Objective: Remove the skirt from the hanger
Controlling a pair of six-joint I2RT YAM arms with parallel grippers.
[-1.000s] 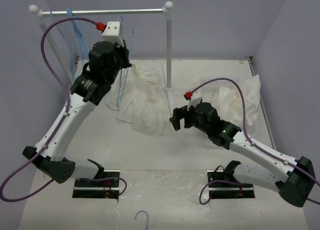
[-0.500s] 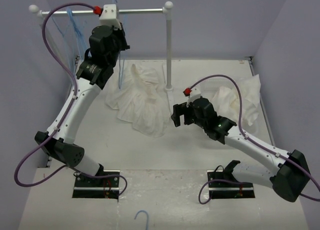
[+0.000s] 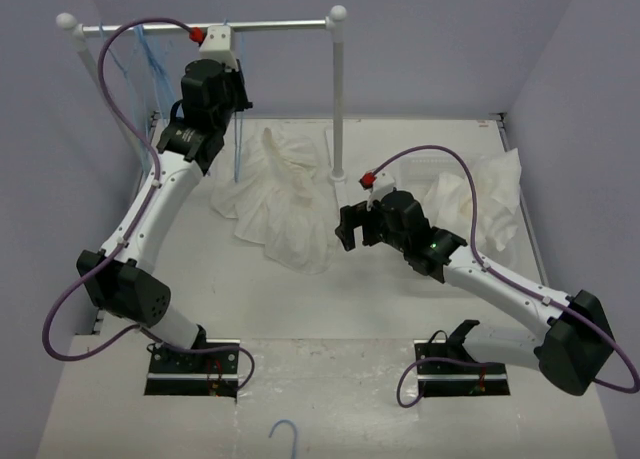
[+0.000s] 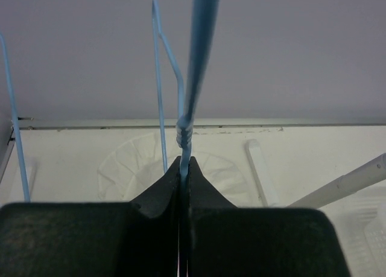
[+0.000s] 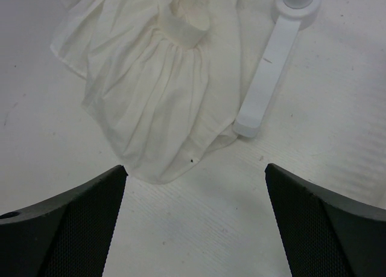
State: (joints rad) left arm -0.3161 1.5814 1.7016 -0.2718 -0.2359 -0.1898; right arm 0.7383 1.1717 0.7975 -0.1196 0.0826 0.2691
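Up at the rail (image 3: pixel 270 23), left fingers (image 4: pixel 161 195) pinch the hanger (image 4: pixel 186 135) (right fingers (image 5: pixel 66 222) gape beside skirt (image 5: pixel 154 90) edge).

note that your left gripper (image 4: pixel 184 163), carrying the light-blue hanger (image 4: pixel 192 78), has sunk slightly over the last second but stays just under the silver rail (image 3: pixel 280 23), and its arm now stretches steeply upward. your right gripper (image 3: pixel 350 229) has edged slightly left, nearer the skirt (image 3: pixel 290 199).

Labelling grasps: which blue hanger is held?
The hanger clamped at its twisted neck by the left gripper; other hangers hang at the rail's left end, a loose hanger lies at the table's near edge.
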